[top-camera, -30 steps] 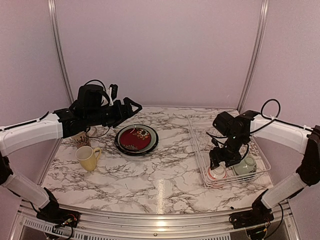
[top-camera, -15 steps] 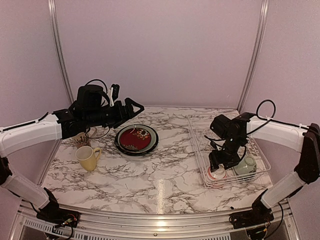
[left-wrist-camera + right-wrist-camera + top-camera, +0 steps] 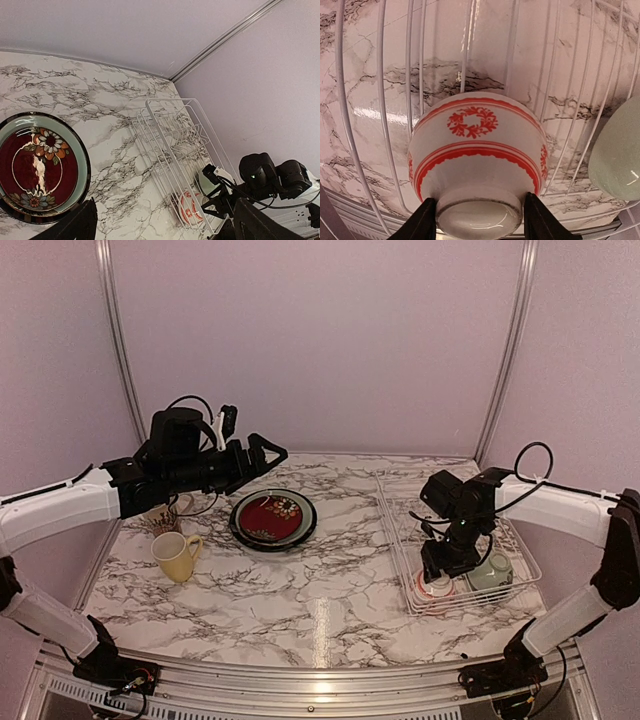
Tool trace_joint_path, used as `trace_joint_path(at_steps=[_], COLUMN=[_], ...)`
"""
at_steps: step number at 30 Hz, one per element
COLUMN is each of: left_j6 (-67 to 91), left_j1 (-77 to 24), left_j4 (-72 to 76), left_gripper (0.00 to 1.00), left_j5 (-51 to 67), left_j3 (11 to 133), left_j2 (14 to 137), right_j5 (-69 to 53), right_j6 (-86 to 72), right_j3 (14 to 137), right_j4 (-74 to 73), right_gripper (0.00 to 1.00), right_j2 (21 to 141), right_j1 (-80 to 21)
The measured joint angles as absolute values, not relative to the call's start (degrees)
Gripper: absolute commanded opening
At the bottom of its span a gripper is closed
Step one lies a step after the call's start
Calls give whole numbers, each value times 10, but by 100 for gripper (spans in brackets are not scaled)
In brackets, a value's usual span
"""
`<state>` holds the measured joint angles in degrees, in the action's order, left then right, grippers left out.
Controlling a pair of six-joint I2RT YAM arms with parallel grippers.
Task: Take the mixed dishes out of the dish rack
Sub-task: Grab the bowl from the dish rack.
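The red-rimmed white bowl (image 3: 477, 145) lies tipped over in the near end of the dish rack (image 3: 170, 130), at the right of the surface (image 3: 320, 585), with its foot ring turned toward the right wrist camera. A pale green bowl (image 3: 619, 150) is lodged just beside it on the right, in the same rack.

The right tool (image 3: 481, 220) is set down over the bowl with one finger on either side of the foot ring. The fingers appear to meet the ring, but it cannot be told from this close view whether it is already gripped.

The left tool (image 3: 268, 453) is held wide and empty, high above the far left of the surface, near the red patterned plate (image 3: 272, 518) and the yellow mug (image 3: 177, 555), both already out of the rack.

The bowl is judged to be stiff, glazed and therefore slippery, moderately heavy, and liable to chip. The foot ring is a narrow, smooth hold, so a square, firm grip would be needed. A lift clear of the wires and of the green bowl is advised.
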<state>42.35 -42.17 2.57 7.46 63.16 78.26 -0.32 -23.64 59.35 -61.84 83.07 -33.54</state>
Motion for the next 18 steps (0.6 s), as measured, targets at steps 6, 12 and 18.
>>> trace_joint_path(at_steps=[6,12,18], left_j6=[423,423,424], left_j1=[-423,-426,-429], left_j4=[19,13,12], left_gripper=[98,98,99], left_j5=[74,71,71], left_j3=[632,632,642], left_j2=[775,775,775], right_j5=[17,29,51], right_j6=[-237,-238,-241], right_j3=[594,594,594], right_j4=[-614,-607,-598], right_gripper=[39,36,31], right_j2=[824,823,818], right_j1=[-336,-336,-336])
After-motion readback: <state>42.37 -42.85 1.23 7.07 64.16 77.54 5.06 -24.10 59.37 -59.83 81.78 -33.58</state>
